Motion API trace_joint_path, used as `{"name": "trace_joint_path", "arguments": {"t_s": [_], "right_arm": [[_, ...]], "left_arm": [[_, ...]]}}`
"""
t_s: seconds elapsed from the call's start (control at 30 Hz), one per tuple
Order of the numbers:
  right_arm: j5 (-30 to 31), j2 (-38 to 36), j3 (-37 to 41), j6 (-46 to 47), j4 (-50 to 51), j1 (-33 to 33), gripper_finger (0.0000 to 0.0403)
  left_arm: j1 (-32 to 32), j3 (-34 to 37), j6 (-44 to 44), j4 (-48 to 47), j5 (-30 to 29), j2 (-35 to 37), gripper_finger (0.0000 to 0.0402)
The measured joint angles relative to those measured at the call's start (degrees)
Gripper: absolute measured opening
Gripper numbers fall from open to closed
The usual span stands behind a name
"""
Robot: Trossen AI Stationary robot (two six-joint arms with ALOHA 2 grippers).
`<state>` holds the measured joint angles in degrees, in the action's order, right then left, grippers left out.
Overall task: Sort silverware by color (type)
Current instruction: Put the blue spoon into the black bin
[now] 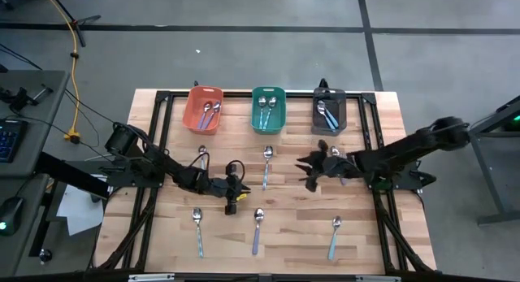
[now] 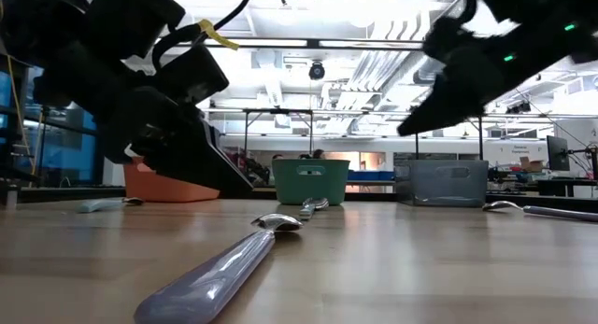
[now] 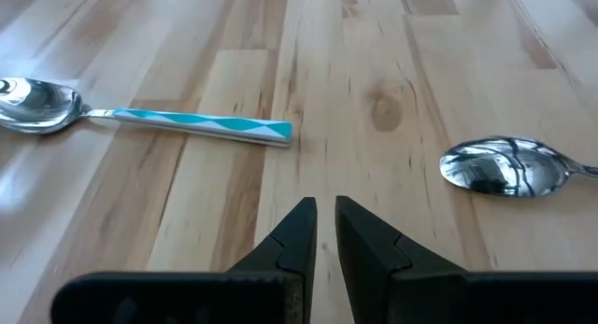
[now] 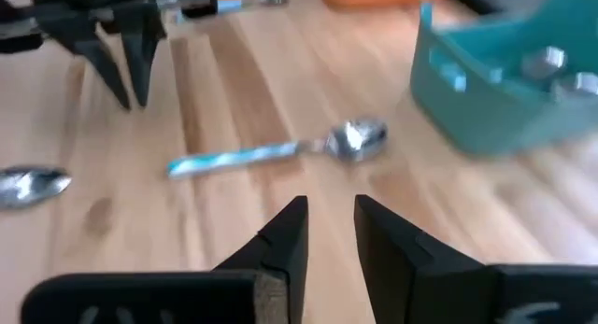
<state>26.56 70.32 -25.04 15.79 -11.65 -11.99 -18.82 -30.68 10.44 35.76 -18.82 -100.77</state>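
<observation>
Several spoons lie flat on the wooden table: a teal-handled one (image 1: 266, 164) (image 3: 187, 123) (image 4: 271, 151) at the middle, a purple one (image 1: 257, 229) (image 2: 224, 268) nearer the front, one (image 1: 197, 230) at the front left and a light blue one (image 1: 335, 236) at the front right. My left gripper (image 1: 242, 187) (image 3: 322, 212) hovers left of the teal-handled spoon, its fingers a little apart with nothing between them. My right gripper (image 1: 307, 170) (image 4: 327, 212) hangs above the table right of that spoon, open and empty. Another spoon (image 1: 337, 155) lies partly hidden under it.
Along the far edge stand an orange bin (image 1: 192, 111), a teal bin (image 1: 268, 123) (image 4: 486, 91) and a dark grey bin (image 1: 341, 115), each with spoons inside. One more spoon (image 1: 203, 157) lies beside the left arm. Bare wood shows between the spoons.
</observation>
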Motion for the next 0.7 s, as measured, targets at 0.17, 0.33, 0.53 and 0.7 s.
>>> {"name": "trace_joint_path", "arguments": {"t_s": [0.17,0.33,0.53,0.7], "right_arm": [[7.17,-3.48,0.0,11.87,13.03,-5.71,0.0074],[9.82,-3.58,0.0,25.75,24.99,-10.64,0.0074],[1.55,-3.56,-3.5,39.3,34.7,-18.04,0.0074],[-5.22,-2.99,-7.9,49.03,39.46,-26.1,0.0076]], "left_arm": [[-0.68,0.0,0.0,0.0,-2.68,0.0,0.0036],[-0.76,0.0,1.44,-0.39,-2.89,0.0,0.0036],[-0.77,0.0,3.95,-2.47,-2.35,0.0,0.0036],[-1.34,0.0,4.5,-2.55,-1.95,0.0,0.0036]]}}
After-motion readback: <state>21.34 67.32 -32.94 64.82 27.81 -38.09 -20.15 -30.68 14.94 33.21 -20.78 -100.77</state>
